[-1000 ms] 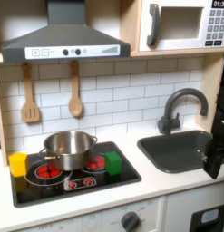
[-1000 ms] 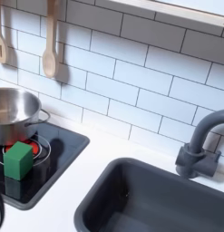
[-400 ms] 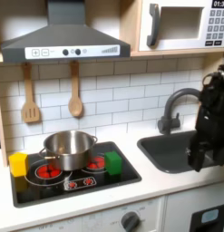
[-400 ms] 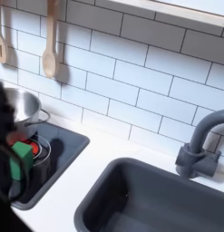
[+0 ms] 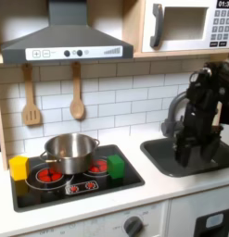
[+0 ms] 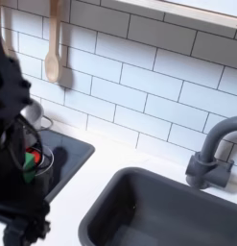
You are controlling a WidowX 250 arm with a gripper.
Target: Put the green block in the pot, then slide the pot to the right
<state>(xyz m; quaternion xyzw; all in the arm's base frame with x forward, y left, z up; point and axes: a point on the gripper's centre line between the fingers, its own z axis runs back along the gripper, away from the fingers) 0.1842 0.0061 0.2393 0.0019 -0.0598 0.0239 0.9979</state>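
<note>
The black arm has swung further in over the sink (image 5: pixel 185 155), its gripper (image 5: pixel 192 153) hanging there; I cannot tell whether the fingers are parted. The green block (image 5: pixel 115 166) sits on the black stovetop (image 5: pixel 74 185), just beside the pot (image 5: pixel 71 148). The white table (image 5: pixel 153 190) meets tiled wall.

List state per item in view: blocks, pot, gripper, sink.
Green block: on the stovetop, right of the pot in the first exterior view, not in it.
Pot: upright on the stove, nothing seen inside.
Yellow block: on the stove's left edge, apart from the pot.
Gripper: above the sink, holding nothing; fingers too blurred to judge.
Sink: no water seen.
</note>
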